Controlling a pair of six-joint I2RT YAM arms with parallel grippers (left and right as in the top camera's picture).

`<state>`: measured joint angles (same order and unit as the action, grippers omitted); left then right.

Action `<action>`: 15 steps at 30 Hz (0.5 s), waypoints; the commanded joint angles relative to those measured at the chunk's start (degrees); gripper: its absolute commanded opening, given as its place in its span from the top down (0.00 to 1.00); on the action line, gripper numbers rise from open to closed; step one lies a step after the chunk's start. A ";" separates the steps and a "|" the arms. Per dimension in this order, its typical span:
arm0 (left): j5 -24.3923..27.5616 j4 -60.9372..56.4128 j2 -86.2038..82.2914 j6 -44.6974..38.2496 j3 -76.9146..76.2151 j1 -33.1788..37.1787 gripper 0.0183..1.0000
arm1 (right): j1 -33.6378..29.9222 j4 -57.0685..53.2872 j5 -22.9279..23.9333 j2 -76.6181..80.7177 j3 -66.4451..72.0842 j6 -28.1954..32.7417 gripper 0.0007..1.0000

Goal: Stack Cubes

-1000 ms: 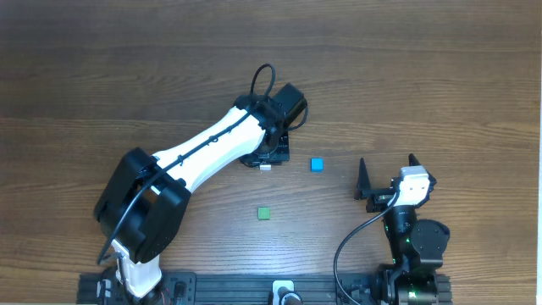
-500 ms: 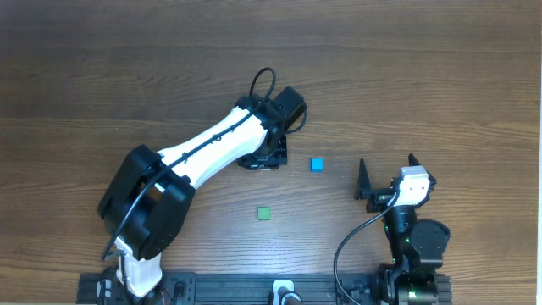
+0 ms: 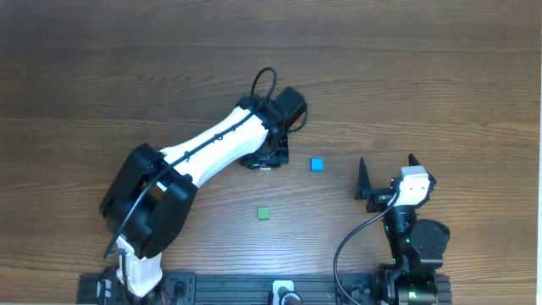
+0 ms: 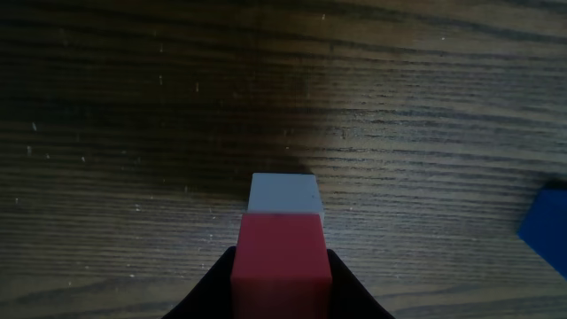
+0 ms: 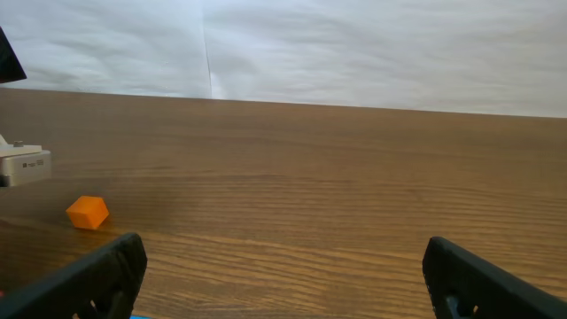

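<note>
A red cube (image 4: 281,244) is clamped between the fingers of my left gripper (image 4: 282,279), just above the table. A white cube (image 4: 283,194) lies on the wood directly beyond it, and whether the two touch I cannot tell. In the top view the left gripper (image 3: 268,152) points down near the table's middle, with a sliver of the white cube (image 3: 265,168) at its lower edge. A blue cube (image 3: 317,164) sits to its right, also seen as the blue cube (image 4: 547,230). A green cube (image 3: 263,213) lies nearer the bases. My right gripper (image 3: 385,176) stands open and empty at the right.
A small orange cube (image 5: 87,212) rests on the wooden table (image 3: 440,76) far out in front of the right gripper. The left arm's white link (image 3: 212,144) slants across the table's left centre. Bare wood surrounds the cubes.
The left arm has shifted slightly, and its gripper now covers more of the white cube. The right arm has not moved.
</note>
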<state>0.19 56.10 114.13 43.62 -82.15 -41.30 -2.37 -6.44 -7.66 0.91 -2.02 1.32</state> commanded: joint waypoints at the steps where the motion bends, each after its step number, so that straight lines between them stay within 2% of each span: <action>1: 0.42 -0.15 0.98 0.81 -0.31 0.04 0.84 | -0.04 0.02 -0.85 -0.59 0.44 0.04 0.01; 15: 0.37 -1.05 1.27 0.79 -0.31 0.04 0.79 | -0.04 0.02 -0.85 -0.59 0.44 0.04 0.01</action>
<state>0.19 55.31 114.13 43.62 -82.15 -41.30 -2.37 -6.44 -7.66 0.91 -2.02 1.37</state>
